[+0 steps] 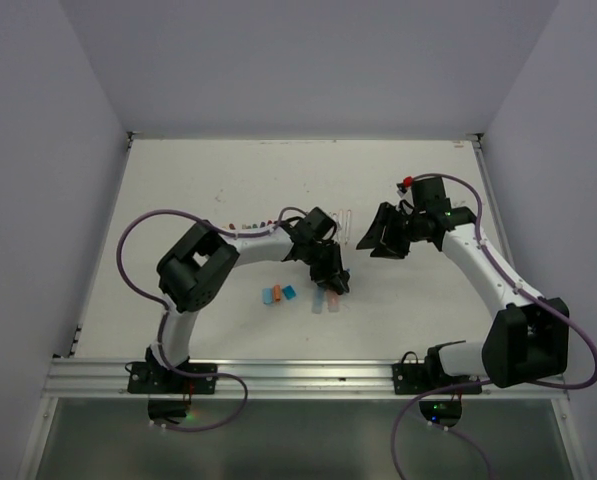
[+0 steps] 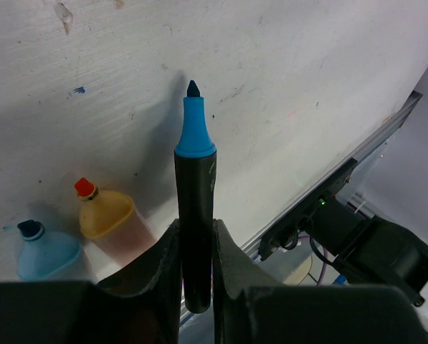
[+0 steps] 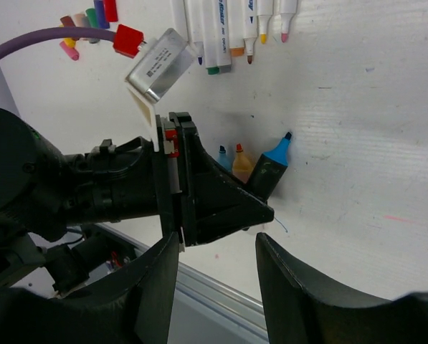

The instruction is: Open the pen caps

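**Overhead view:** the left pincer [image 1: 330, 278] hid the marker it gripped. The stubby coloured pieces [image 1: 288, 293] at its 7 o'clock were too small to name.

**Right wrist view:** the white pens [image 3: 221, 32] were cut off by the top edge. The pen caps [image 3: 90, 21], a loose row of red, green, pink and yellow plastic stubs, lay at 11 o'clock, partly crossed by a purple cable [image 3: 41, 39].

**Left wrist view:** the left pincer stood narrow, clamped on a dark marker [image 2: 196, 193] that pointed to 12 o'clock, its barrel end buried between the fingers [image 2: 160, 269].

**Pose:** the left arm bent low over the scuffed white tabletop [image 1: 178, 180]. The right pincer [image 3: 215, 283] hung wide and empty, facing the left one.

**Marker:** it was uncapped, with a smooth black barrel, a blue tapered collar and a dark chisel nib.
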You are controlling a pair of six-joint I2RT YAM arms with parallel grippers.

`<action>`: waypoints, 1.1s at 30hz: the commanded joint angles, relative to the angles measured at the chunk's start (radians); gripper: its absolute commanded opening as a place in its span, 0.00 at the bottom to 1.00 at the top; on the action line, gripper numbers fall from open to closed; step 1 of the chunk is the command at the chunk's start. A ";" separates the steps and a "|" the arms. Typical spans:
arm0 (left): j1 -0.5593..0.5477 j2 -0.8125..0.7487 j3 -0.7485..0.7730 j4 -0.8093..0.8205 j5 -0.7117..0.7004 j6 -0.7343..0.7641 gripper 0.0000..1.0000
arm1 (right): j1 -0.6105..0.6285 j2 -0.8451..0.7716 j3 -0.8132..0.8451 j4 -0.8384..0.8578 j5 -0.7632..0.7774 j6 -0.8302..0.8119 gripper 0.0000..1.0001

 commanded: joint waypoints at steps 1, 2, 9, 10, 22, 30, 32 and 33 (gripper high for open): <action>-0.028 0.020 0.055 -0.008 -0.007 -0.065 0.19 | -0.004 -0.027 -0.001 0.024 -0.037 0.006 0.51; -0.033 0.023 0.058 -0.017 -0.010 -0.065 0.19 | -0.004 -0.025 0.002 0.024 -0.037 0.009 0.51; -0.042 0.012 -0.013 0.016 -0.017 -0.097 0.34 | -0.002 -0.019 0.005 0.035 -0.051 0.019 0.51; -0.042 0.015 -0.023 0.021 -0.016 -0.099 0.35 | -0.002 -0.019 0.005 0.035 -0.051 0.019 0.51; -0.042 -0.012 0.007 -0.001 -0.023 -0.047 0.53 | -0.001 -0.024 -0.018 0.039 -0.053 0.019 0.51; -0.036 -0.090 0.114 -0.185 -0.079 0.092 0.62 | -0.002 -0.016 0.014 -0.019 0.024 -0.006 0.51; -0.028 -0.121 0.108 -0.182 -0.094 0.116 0.64 | -0.002 -0.001 0.034 -0.065 0.053 -0.038 0.53; -0.025 -0.147 0.105 -0.177 -0.094 0.125 0.65 | -0.002 0.008 0.039 -0.079 0.072 -0.052 0.54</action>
